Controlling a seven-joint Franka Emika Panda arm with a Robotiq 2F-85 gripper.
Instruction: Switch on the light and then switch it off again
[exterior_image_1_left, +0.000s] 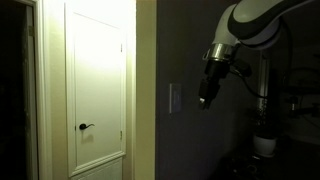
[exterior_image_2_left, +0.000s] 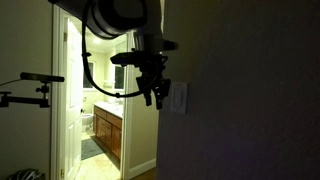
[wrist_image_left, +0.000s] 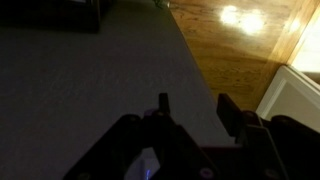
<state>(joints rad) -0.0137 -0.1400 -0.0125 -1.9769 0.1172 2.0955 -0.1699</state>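
The light switch is a small pale upright wall plate (exterior_image_1_left: 175, 97) on the dark wall, seen in both exterior views (exterior_image_2_left: 180, 97). No lamp is in view; the near wall is dim while the room beyond is lit. My gripper (exterior_image_1_left: 205, 98) hangs fingers-down just beside the plate, close to it, and it also shows against the wall in an exterior view (exterior_image_2_left: 152, 96). I cannot tell whether it touches the plate. In the wrist view the two fingers (wrist_image_left: 195, 108) stand apart with nothing between them, over the grey wall. The switch is partly in the wrist view.
A white panelled door (exterior_image_1_left: 97, 90) with a black handle (exterior_image_1_left: 86, 127) stands beside the wall corner. A lit bathroom with a wooden cabinet (exterior_image_2_left: 108, 135) shows through a doorway. A camera arm (exterior_image_2_left: 30, 78) stands nearby. Wooden floor (wrist_image_left: 235, 35) shows in the wrist view.
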